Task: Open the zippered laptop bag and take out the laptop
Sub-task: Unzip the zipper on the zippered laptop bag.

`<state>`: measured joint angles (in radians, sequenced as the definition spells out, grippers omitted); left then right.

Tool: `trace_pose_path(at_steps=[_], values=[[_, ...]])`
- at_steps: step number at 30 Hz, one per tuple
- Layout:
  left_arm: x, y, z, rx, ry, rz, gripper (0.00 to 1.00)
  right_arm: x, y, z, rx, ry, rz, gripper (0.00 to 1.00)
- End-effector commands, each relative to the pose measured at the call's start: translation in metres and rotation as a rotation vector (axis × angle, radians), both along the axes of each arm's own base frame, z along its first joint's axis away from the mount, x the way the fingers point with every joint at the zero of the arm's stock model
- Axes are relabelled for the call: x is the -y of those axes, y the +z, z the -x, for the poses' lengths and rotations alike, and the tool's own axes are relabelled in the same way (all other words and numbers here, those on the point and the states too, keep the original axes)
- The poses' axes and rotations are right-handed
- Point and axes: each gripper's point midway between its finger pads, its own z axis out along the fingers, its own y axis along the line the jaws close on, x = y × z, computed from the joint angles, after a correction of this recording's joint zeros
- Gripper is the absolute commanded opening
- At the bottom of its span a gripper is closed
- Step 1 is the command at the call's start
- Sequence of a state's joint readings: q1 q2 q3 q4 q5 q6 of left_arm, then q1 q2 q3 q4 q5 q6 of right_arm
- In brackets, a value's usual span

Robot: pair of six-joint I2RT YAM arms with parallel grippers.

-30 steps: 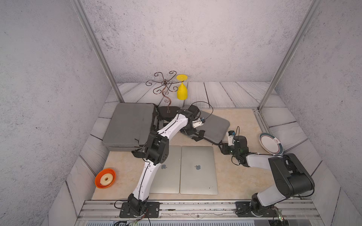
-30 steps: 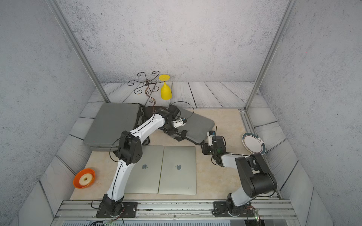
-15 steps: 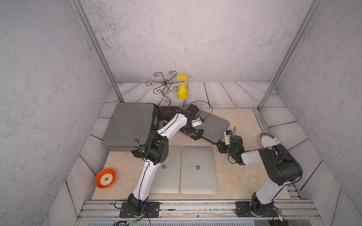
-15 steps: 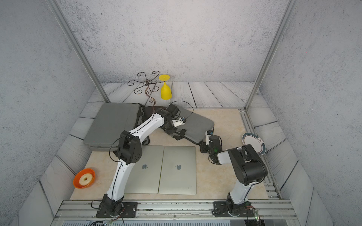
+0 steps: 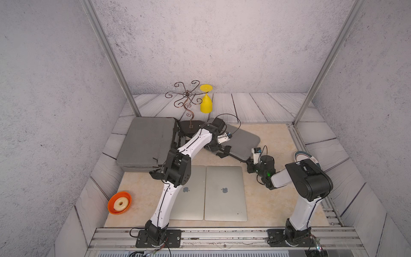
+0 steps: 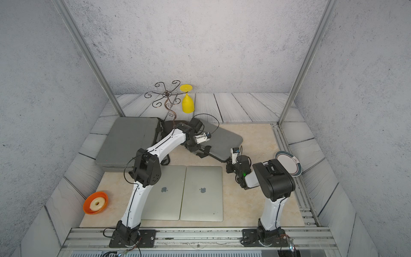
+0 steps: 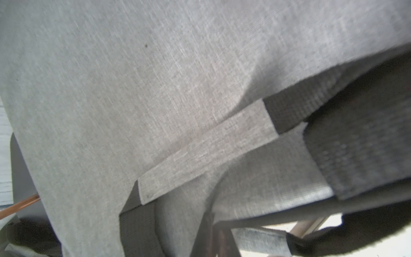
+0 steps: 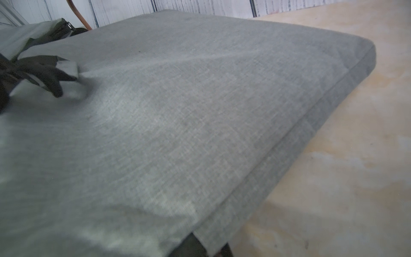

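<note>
The grey fabric laptop bag (image 5: 242, 138) lies at an angle on the tan mat, right of centre in both top views (image 6: 224, 138). My left gripper (image 5: 219, 152) is shut on the bag's near edge beside its dark handle straps; in the left wrist view the jaws (image 7: 213, 242) pinch grey fabric (image 7: 155, 89). My right gripper (image 5: 249, 160) sits at the bag's near right corner. In the right wrist view that corner (image 8: 178, 111) runs between the closing jaws (image 8: 206, 247). The zipper and the laptop inside are hidden.
A larger grey bag (image 5: 146, 142) lies at the left. Two closed silver laptops (image 5: 224, 193) (image 5: 191, 193) rest side by side near the front. An orange bowl with a doughnut (image 5: 119, 202), a wire stand (image 5: 188, 100), a yellow upturned glass (image 5: 206, 104) and a plate (image 5: 304, 158) stand around.
My right gripper has moved left onto the bag's near right corner and is closing on it, with the right arm folding in. The left arm has not moved.
</note>
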<state>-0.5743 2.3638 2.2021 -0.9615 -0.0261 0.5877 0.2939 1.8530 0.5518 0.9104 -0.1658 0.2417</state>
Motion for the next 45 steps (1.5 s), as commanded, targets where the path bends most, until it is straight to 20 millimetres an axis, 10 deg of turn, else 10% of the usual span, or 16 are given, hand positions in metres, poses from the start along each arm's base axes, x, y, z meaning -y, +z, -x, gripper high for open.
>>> trace_pose_path(at_steps=[1,45], values=[[-0.017,-0.001,-0.017,0.030,0.048,-0.032,0.00,0.000,0.018,-0.009,0.085,-0.007,0.001,0.08],[0.006,-0.014,0.001,-0.005,0.211,-0.006,0.00,-0.062,0.064,0.112,-0.035,0.474,0.074,0.00]])
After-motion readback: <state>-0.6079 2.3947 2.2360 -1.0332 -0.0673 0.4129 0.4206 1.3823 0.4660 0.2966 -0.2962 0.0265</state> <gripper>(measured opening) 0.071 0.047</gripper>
